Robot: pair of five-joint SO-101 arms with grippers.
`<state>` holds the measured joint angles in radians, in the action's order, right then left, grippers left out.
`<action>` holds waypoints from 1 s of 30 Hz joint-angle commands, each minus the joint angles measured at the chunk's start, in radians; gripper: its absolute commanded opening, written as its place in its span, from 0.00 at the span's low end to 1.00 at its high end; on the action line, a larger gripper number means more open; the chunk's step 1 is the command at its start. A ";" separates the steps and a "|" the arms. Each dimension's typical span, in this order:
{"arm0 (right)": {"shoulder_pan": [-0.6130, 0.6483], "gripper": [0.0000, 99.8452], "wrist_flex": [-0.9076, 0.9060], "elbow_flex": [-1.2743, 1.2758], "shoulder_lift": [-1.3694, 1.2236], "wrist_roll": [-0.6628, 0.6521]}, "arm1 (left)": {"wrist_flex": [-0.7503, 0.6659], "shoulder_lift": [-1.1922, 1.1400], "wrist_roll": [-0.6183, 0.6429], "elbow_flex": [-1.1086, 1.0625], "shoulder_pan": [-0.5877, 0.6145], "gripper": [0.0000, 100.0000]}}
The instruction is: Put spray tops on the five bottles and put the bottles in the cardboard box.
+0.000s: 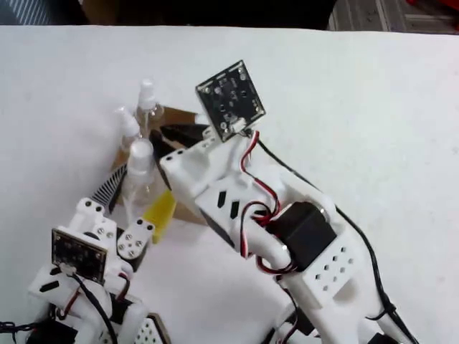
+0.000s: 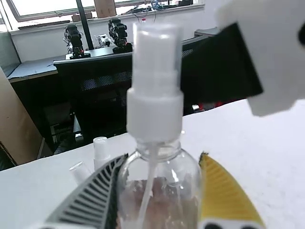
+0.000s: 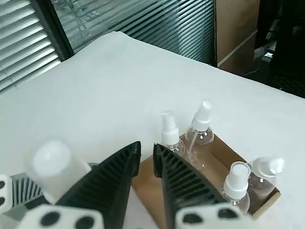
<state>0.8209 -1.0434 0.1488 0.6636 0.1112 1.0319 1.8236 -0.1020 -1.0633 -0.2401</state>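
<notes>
White table [image 1: 373, 107] spreads across the high view. At its lower left the left pincer [image 1: 141, 190] (one striped finger, one yellow) is clamped on an upright bottle [image 2: 157, 191] wearing its spray top [image 2: 155, 86], just beside the cardboard box [image 3: 219, 148]. Four capped bottles [image 3: 200, 131] stand inside. Over the box, toward centre, the right pincer [image 3: 147, 157] hangs empty, fingers a slit apart.

We saw the white desk [image 1: 373, 107] brightly and evenly lit in the high view, nearly washed out, with only faint, soft shadows on it. Daylight came in through a window [image 2: 47, 9] in the left wrist view and through blinds [image 3: 28, 38] in the right. The spray top [image 2: 156, 62] on the bottle [image 2: 157, 200] glared white.
</notes>
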 commanded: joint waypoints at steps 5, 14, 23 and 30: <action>-0.142 0.02 -0.021 -0.014 0.124 -0.018 | -0.061 0.005 0.109 0.035 0.073 0.02; -0.176 0.02 -0.252 -0.003 0.200 -0.009 | -0.249 -0.067 0.270 -0.003 0.200 0.02; 0.059 0.02 -0.214 0.273 0.340 -0.017 | -0.281 -0.437 0.273 0.247 0.196 0.02; 0.180 0.02 0.156 0.638 0.535 -0.020 | -0.195 -0.570 0.488 0.393 0.193 0.02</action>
<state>0.9636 -1.0480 0.6889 1.1393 0.1051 0.8063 1.3065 0.2954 -0.7641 -0.0514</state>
